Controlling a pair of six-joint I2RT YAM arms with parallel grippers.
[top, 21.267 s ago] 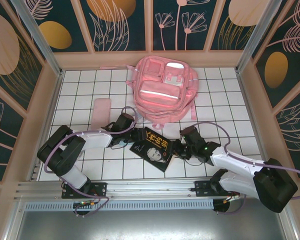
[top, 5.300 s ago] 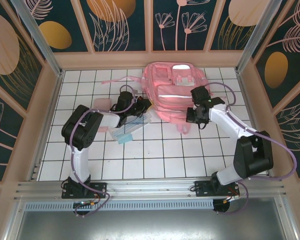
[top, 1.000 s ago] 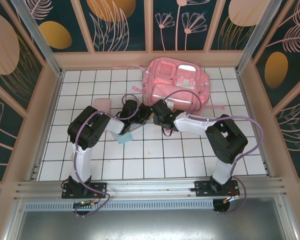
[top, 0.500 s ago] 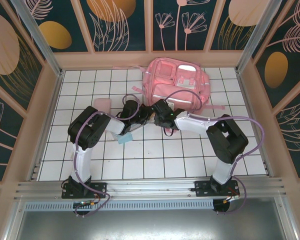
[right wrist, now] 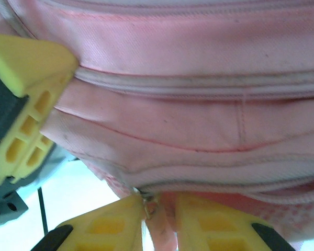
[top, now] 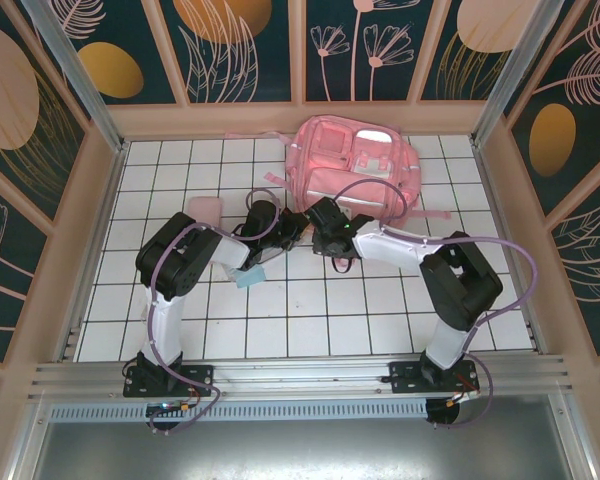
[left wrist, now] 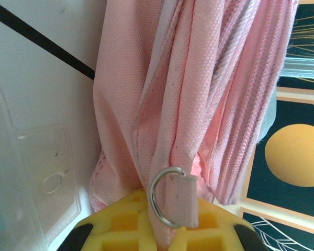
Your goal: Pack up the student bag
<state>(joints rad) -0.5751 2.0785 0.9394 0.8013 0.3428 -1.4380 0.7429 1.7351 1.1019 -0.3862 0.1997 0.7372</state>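
Observation:
The student bag [top: 358, 168] is a large pink backpack lying at the back middle of the white tiled table. Both grippers meet at its near left corner. My left gripper [top: 288, 228] is shut on a fold of the bag's pink fabric [left wrist: 183, 104], just beside a metal ring [left wrist: 156, 196] with a pink tab. My right gripper [top: 318, 222] presses against the bag's side [right wrist: 199, 120], and its yellow fingers [right wrist: 104, 227] are closing round a pink zipper pull [right wrist: 159, 225]. The left gripper's yellow finger [right wrist: 26, 99] appears at the left of the right wrist view.
A small flat pink case [top: 204, 209] lies left of the arms. A clear plastic package [top: 260, 260] with a teal end rests under the left arm, also visible as the package [left wrist: 36, 172] beside the fabric. Wooden walls ring the table.
The right gripper's jaws have narrowed onto the zipper pull and its arm has swung slightly right. The left gripper keeps its hold; the bag has barely moved.

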